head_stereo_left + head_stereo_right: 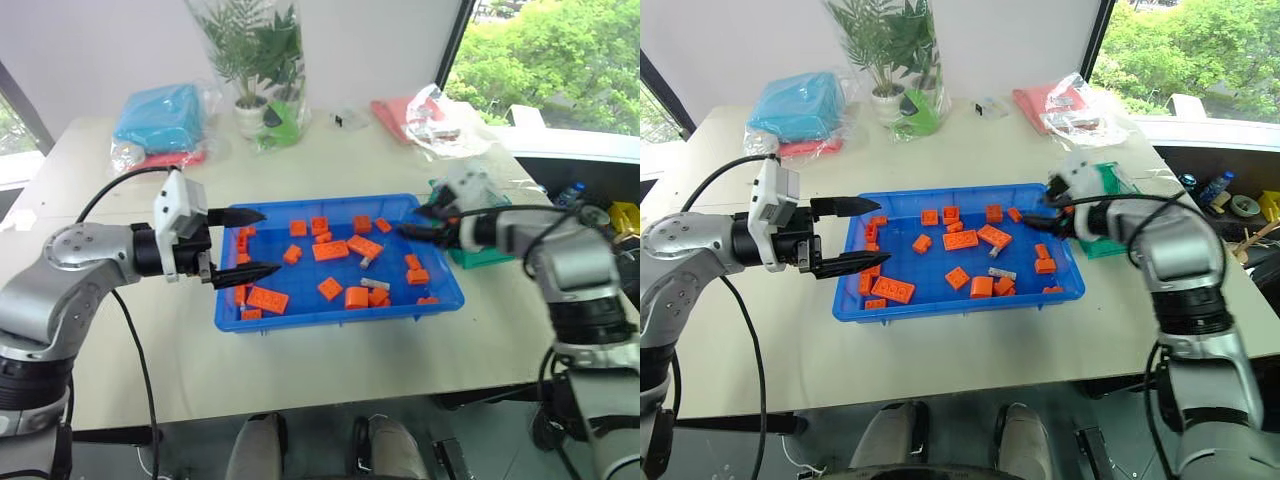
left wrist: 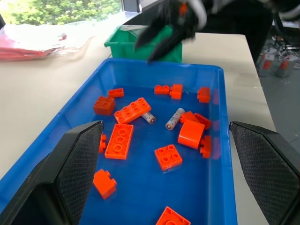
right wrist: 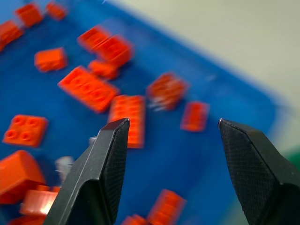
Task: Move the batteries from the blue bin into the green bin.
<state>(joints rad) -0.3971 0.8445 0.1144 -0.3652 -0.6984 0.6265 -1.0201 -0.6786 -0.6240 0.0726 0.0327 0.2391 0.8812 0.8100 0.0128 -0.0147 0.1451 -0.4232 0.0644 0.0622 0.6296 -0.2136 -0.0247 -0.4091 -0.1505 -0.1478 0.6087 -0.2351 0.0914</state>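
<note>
The blue bin (image 1: 330, 318) lies at the middle of the table, strewn with orange blocks. Two silver-grey batteries (image 2: 175, 118) (image 2: 148, 117) lie on its floor among the blocks, right of centre. The green bin (image 1: 482, 256) stands just outside the blue bin's right end, partly behind my right arm. My left gripper (image 1: 268, 240) hovers open over the blue bin's left end, pointing across it, empty. My right gripper (image 1: 412, 224) hangs open over the bin's far right corner, nothing between its fingers (image 3: 108, 159).
Several orange blocks (image 1: 330, 250) crowd around the batteries. At the back of the table stand a wrapped plant pot (image 1: 262, 110), a light-blue bagged bundle (image 1: 160, 115) and a red packet in clear plastic (image 1: 425, 115). The table's front edge runs close below the blue bin.
</note>
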